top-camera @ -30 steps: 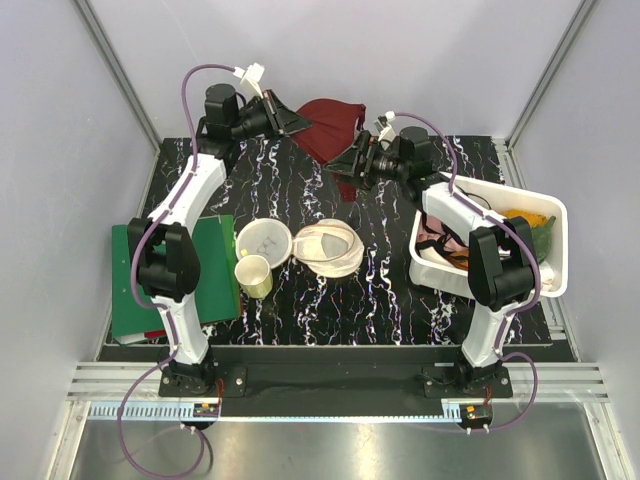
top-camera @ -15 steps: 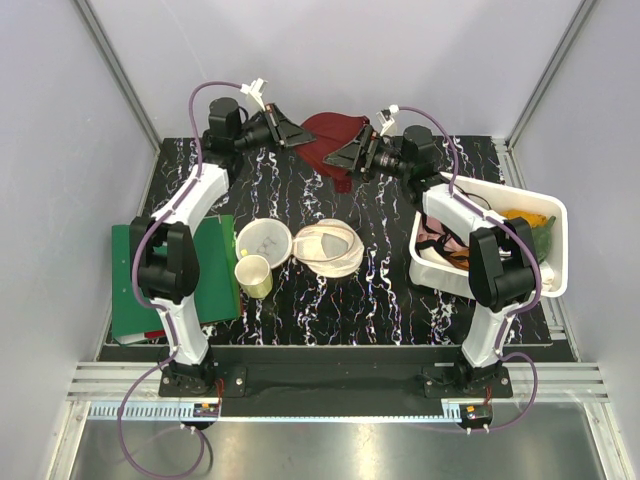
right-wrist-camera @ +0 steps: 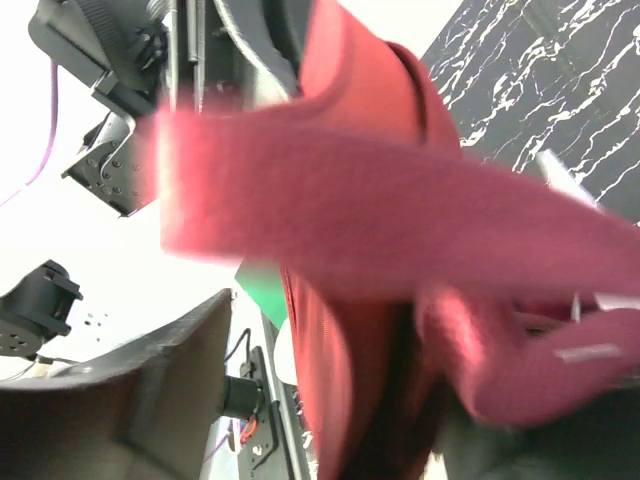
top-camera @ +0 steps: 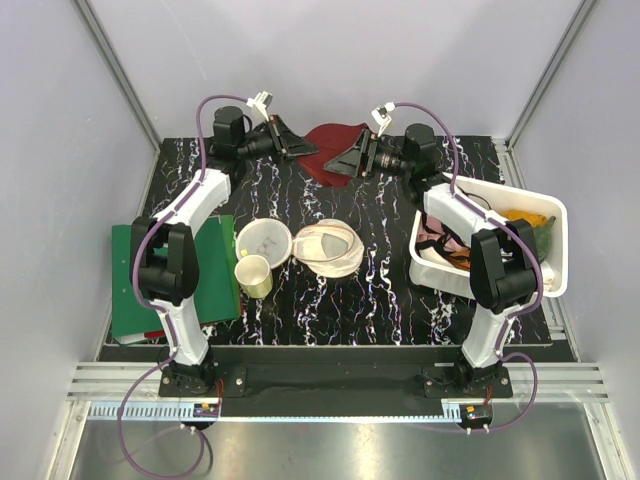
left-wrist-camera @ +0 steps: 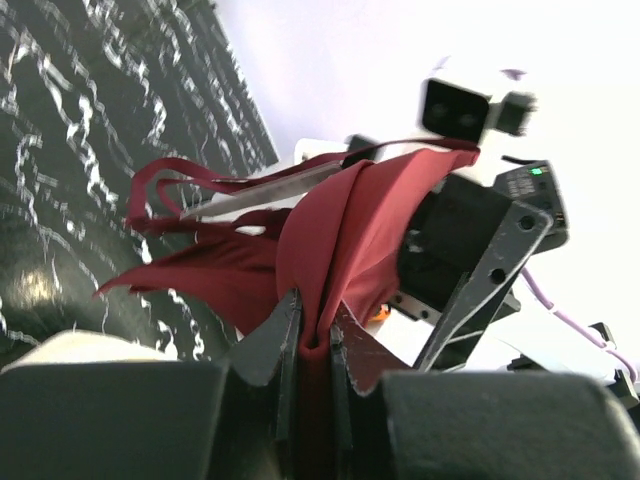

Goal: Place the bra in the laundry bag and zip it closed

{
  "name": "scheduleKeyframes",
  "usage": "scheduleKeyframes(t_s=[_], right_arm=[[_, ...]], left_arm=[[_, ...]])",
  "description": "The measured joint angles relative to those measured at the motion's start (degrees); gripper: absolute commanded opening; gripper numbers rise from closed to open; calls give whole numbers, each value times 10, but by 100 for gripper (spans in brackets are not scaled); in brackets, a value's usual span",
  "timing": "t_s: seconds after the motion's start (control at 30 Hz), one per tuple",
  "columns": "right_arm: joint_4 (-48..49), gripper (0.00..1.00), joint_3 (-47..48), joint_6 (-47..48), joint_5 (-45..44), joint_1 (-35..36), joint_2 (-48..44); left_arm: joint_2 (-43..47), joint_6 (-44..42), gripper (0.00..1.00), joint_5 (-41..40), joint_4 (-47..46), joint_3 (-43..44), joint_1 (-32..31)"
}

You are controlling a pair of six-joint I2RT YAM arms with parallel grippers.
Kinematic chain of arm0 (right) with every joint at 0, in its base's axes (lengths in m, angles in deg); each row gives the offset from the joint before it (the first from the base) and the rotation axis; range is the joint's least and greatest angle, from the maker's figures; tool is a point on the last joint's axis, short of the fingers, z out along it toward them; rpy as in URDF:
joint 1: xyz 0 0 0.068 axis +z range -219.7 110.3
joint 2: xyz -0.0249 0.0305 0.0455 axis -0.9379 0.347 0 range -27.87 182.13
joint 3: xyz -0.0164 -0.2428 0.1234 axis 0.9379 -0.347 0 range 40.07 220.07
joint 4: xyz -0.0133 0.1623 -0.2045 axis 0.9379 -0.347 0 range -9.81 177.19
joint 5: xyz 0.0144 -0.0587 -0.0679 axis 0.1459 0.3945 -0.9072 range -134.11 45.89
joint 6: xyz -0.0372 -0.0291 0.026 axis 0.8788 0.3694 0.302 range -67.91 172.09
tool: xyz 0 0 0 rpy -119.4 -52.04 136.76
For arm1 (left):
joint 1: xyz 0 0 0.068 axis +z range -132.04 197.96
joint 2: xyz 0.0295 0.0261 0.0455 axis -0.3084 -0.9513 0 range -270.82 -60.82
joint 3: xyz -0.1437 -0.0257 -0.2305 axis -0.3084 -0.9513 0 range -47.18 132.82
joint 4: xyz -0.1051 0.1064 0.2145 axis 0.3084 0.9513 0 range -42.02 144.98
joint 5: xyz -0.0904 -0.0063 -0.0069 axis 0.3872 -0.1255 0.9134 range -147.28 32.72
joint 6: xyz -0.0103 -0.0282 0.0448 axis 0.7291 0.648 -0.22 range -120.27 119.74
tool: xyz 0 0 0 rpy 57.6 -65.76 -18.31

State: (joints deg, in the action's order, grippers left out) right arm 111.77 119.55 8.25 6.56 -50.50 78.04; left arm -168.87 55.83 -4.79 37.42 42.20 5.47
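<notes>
At the far edge of the black marbled table [top-camera: 400, 290], close to the back wall: bra [top-camera: 338, 138], lifted clear of the surface and hanging between both arms. Reads from above as a bunched maroon mass, one side toward each gripper. Fans upward in the left wrist view from a narrow fold, a thin strap looping out to the left over the tabletop.

Left gripper [left-wrist-camera: 312, 320]: jaws drawn nearly together, pinching that fold of the bra. Right gripper [top-camera: 334, 166]: meets the lower right edge of the fabric from the opposite side. In its own blurred view, only one finger [right-wrist-camera: 170, 380] plainly visible, a thick wad of maroon cloth and a broad band filling the gap beside it. Still wide open and closing on the bra, not yet clamped.

Nearer the arm bases, at mid-table and well apart from the bra: laundry bag [top-camera: 328, 248], cream-white, round, lying flat. Just left of it, a round pale dish [top-camera: 264, 238], and close against that, an upright cream-yellow cup [top-camera: 254, 276]. Farther left, a green board [top-camera: 125, 290] at the table's edge. Off to the right, a white bin [top-camera: 530, 195] with orange and green cloths [top-camera: 530, 218] inside.
</notes>
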Motion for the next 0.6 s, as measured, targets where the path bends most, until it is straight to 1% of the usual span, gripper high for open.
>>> scheduleKeyframes(t_s=[0.03, 0.07, 0.13, 0.17, 0.23, 0.27, 0.3, 0.33, 0.37, 0.4, 0.43, 0.47, 0.5, 0.57, 0.6], right_arm=[[-1, 64, 0, 4, 1, 0, -1], [-6, 55, 0, 6, 2, 0, -3], [-15, 54, 0, 12, 3, 0, -6], [-22, 44, 0, 12, 3, 0, -7], [-34, 34, 0, 10, 1, 0, -8], [-39, 28, 0, 5, -1, 0, -9], [-44, 14, 0, -1, -2, 0, -10], [-46, 9, 0, -9, -2, 0, -10], [-48, 2, 0, -22, -2, 0, -10], [-51, 0, 0, -37, -2, 0, -10], [-56, 0, 0, -54, -2, 0, -10], [-64, 0, 0, -75, -4, 0, -10], [-69, 0, 0, -90, -6, 0, -10], [-98, 0, 0, -125, -16, 0, -10], [-110, 0, 0, -136, -20, 0, -10]], left_arm=[[0, -2, 0, 0, 10, 0, 0], [0, -7, 0, 0, 20, 0, 0], [0, -16, 0, -1, 41, 0, 0], [0, -21, 1, -2, 50, 0, 0], [0, -30, 7, -2, 66, 0, 0], [0, -33, 11, -2, 72, 0, 0], [0, -38, 15, -4, 79, 0, 0], [0, -47, 30, -7, 89, 0, -1], [0, -55, 38, -9, 97, 1, -2], [1, -66, 46, -17, 116, 3, -3], [3, -81, 59, -23, 129, 4, -4], [5, -95, 64, -33, 148, 6, -5], [10, -110, 71, -47, 165, 7, -6], [26, -147, 77, -85, 209, 8, -9], [35, -162, 78, -103, 226, 9, -11]])
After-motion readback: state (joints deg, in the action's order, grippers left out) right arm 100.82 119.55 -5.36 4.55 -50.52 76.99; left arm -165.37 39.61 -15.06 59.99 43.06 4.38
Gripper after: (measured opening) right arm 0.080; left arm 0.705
